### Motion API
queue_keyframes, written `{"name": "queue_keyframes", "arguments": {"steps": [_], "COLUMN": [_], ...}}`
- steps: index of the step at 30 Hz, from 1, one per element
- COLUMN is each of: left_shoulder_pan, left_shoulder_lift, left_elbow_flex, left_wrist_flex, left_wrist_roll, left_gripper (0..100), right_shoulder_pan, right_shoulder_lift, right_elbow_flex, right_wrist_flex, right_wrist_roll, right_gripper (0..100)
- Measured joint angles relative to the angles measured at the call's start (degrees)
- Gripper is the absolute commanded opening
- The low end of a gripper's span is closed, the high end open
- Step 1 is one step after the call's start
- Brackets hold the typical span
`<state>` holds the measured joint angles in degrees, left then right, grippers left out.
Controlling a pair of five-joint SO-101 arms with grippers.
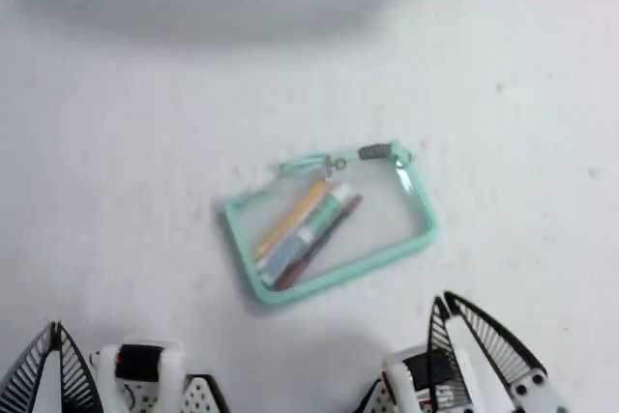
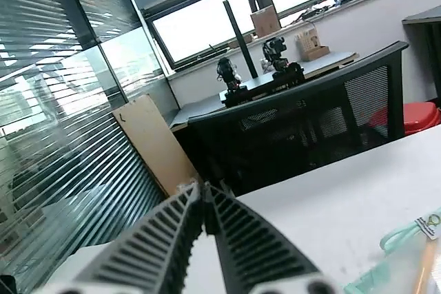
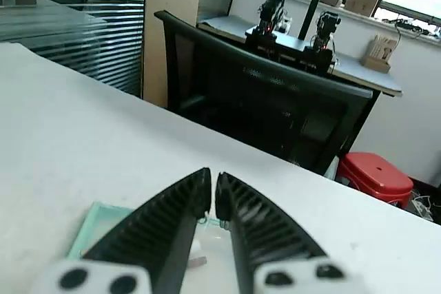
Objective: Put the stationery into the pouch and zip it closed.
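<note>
The left gripper (image 1: 55, 328) sits at the near edge of the table (image 1: 145, 123), fingers together, well apart from the work. The pouch (image 1: 338, 273) lies flat mid-table, tilted, with the pens (image 1: 305, 229) already inside, slanted towards its left end. The dark slider (image 1: 373, 152) is at the far right corner, beside a looped strap. Whether the zip behind it is shut cannot be told from here.

So the step in hand looks like zipping, or checking that it is done. To do it well, the left gripper should pin the pouch's left rim so the pouch cannot slide. The right gripper (image 1: 444, 299), also closed and near the pouch's right corner, should open, nip the slider only, and draw it straight along the far edge. It should stay low, so the pouch does not lift or spill the pens.
</note>
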<state>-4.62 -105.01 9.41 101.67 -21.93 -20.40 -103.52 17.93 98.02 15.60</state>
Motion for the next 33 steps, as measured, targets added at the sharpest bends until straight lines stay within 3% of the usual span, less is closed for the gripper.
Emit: {"name": "queue_keyframes", "arguments": {"steps": [9, 16, 21, 27, 33], "left_shoulder_pan": [-1.9, -1.8, -1.8, -1.8, -1.8], "left_shoulder_lift": [0.0, 0.0, 0.1, 0.1, 0.4], "left_elbow_flex": [0.5, 21.5, 38.4, 56.0, 70.3], "left_wrist_flex": [-2.5, -14.2, -23.6, -33.3, -37.7], "left_wrist_roll": [0.0, -0.2, -0.4, 4.5, 7.8], "left_gripper": [2, 2, 2, 2, 2], "right_shoulder_pan": [12.7, 7.3, 9.5, 11.1, 6.5], "right_shoulder_lift": [0.0, 0.0, 0.1, 0.2, 0.6], "right_elbow_flex": [1.1, 16.5, 31.9, 47.2, 59.8], "right_wrist_flex": [-5.7, -15.2, -25.5, -35.6, -38.9], "right_wrist_roll": [0.0, 0.0, 0.3, 0.0, -8.8], "right_gripper": [1.7, 1.7, 1.7, 1.7, 1.7]}}
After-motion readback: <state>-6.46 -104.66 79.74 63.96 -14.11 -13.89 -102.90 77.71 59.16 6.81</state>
